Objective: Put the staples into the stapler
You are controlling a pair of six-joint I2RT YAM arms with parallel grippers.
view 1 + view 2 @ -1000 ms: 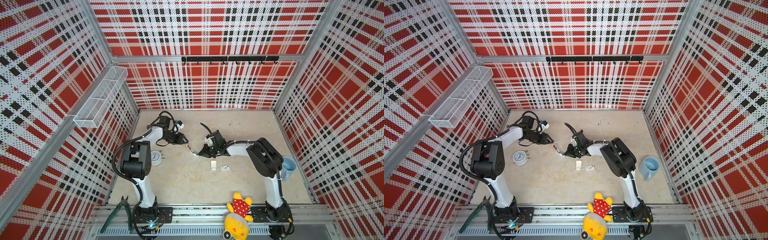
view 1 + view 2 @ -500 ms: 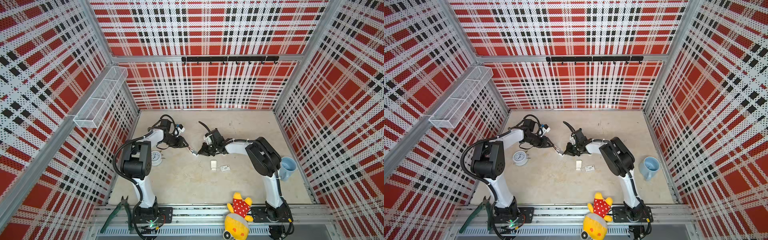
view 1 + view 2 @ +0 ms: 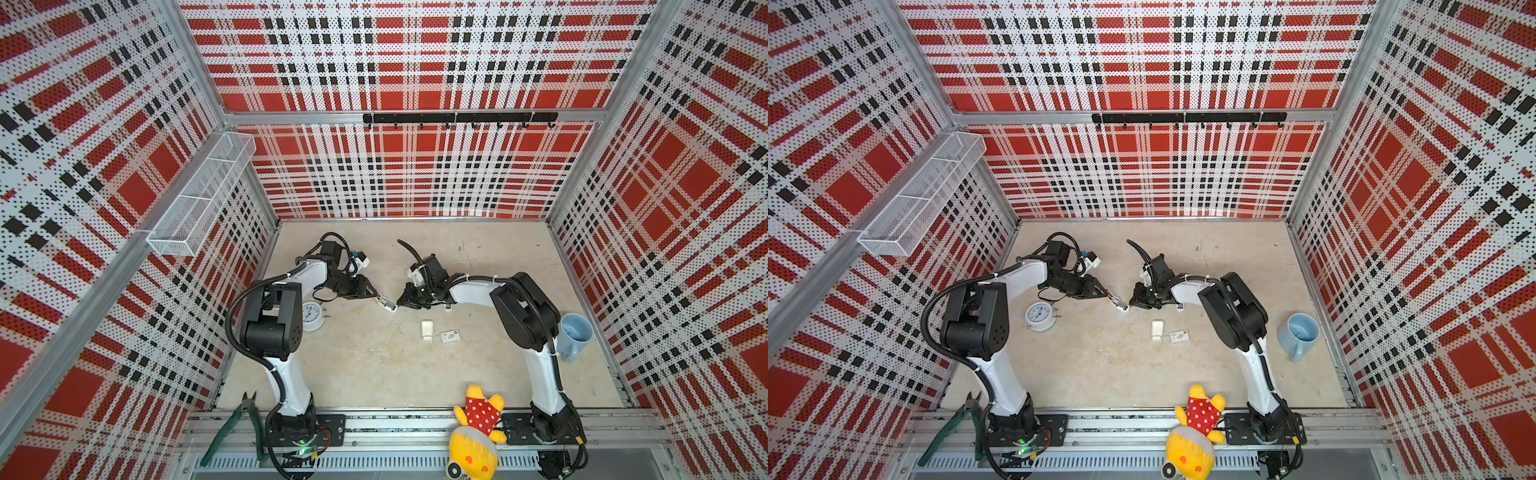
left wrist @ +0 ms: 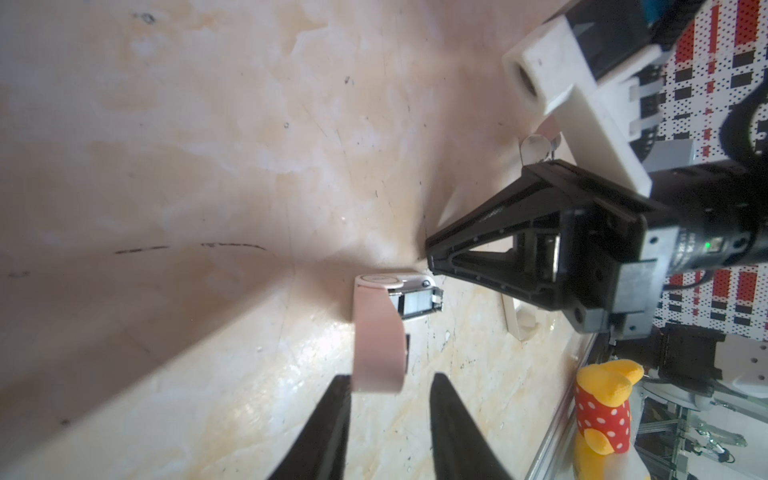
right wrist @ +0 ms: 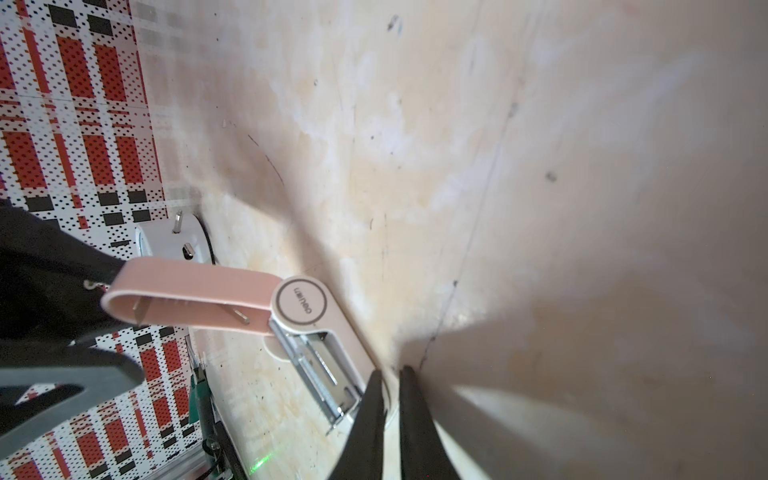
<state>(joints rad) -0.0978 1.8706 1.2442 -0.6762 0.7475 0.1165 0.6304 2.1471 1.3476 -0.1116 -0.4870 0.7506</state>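
One beige table [image 3: 374,365] fills the lower middle of both top views. On its lower edge lies a yellow toy [image 3: 478,424], with green pliers [image 3: 245,419] at lower left. A blue mug [image 3: 575,334] stands at the right edge and a white clock [image 3: 311,315] left of centre.

At mid-frame the left gripper [image 3: 376,296] reaches in from the left and the right gripper [image 3: 400,304] from the right. The pink stapler [image 3: 388,305] lies on the table between their tips. It is open: its lid [image 4: 376,340] stands raised off the base, and the metal magazine [image 5: 316,365] lies uncovered.

The left gripper's fingers [image 4: 332,415] are spread, with the lid's free end between them and clear of one finger. The right gripper's fingers [image 5: 409,407] are pressed almost together at the base's front end; whether they nip it I cannot tell.

Lower right of the stapler lies a white tray [image 3: 427,330], with the printed box [image 3: 450,336] just beside it. The staples are too small to make out.
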